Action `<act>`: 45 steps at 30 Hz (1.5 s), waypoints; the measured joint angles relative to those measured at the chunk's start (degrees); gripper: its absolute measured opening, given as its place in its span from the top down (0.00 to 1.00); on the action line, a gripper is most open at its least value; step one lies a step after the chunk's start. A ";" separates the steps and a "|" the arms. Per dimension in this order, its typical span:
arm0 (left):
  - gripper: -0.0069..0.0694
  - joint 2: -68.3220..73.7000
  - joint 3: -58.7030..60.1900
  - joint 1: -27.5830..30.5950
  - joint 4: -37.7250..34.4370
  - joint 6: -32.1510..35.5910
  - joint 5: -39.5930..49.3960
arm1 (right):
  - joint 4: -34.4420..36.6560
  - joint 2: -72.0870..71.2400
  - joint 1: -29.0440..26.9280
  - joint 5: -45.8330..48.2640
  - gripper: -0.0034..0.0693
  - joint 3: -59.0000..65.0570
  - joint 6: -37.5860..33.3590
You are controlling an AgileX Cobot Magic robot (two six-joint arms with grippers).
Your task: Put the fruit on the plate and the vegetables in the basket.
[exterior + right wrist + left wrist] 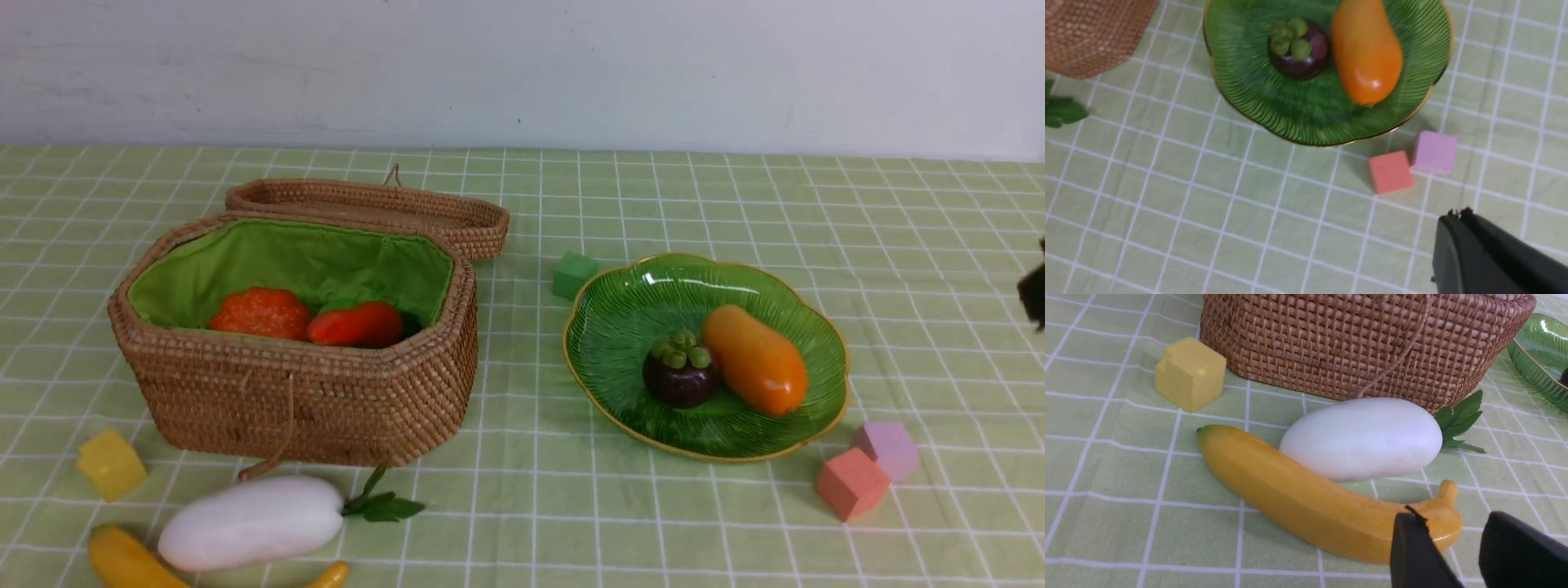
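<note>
near left corner of the tabletop (522,506): yellow cube (110,464). banana (126,562) lies at the near edge, with the radish (251,523) close against it, between banana and basket, leaves pointing right. left gripper (1453,522) hangs by the banana's stem end, jaws apart, nothing between them. basket (302,400), left of centre, is open and holds pumpkin (261,313) and red pepper side by side on green lining. lid (367,208) lies behind it. green cube (574,274) sits just beyond the plate (620,318), right of centre. the plate carries mangosteen (681,374) and mango (755,371), touching. red cube (851,483) and lilac cube (887,449), 2 together, sit beside its near right rim. right gripper (1457,214), toward the right edge, has its jaws closed, empty.
</note>
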 joint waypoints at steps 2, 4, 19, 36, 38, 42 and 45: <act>0.60 0.00 0.00 0.00 0.00 0.00 0.00 | 1.59 -2.57 -0.06 -2.42 0.98 4.17 -0.15; 0.60 0.00 0.00 0.00 0.00 0.00 0.00 | 3.74 -6.37 -0.06 -6.19 0.98 9.90 -0.27; 0.60 0.00 0.00 0.00 0.00 0.00 0.00 | 6.03 -11.76 1.04 -2.41 0.97 15.46 -0.55; 0.60 0.00 0.00 0.00 0.00 0.00 0.00 | -22.40 -37.38 -0.36 -33.25 0.96 43.97 12.77; 0.60 0.00 0.00 0.00 0.00 0.00 0.00 | -22.98 -42.95 -0.36 -36.76 0.95 50.55 14.27; 0.60 0.00 0.00 0.00 0.00 0.00 0.00 | -23.86 -55.36 -2.16 -41.44 0.95 63.62 14.99; 0.60 0.00 0.00 0.00 0.00 0.00 0.00 | -23.98 -61.82 -4.28 -41.68 0.95 69.61 15.68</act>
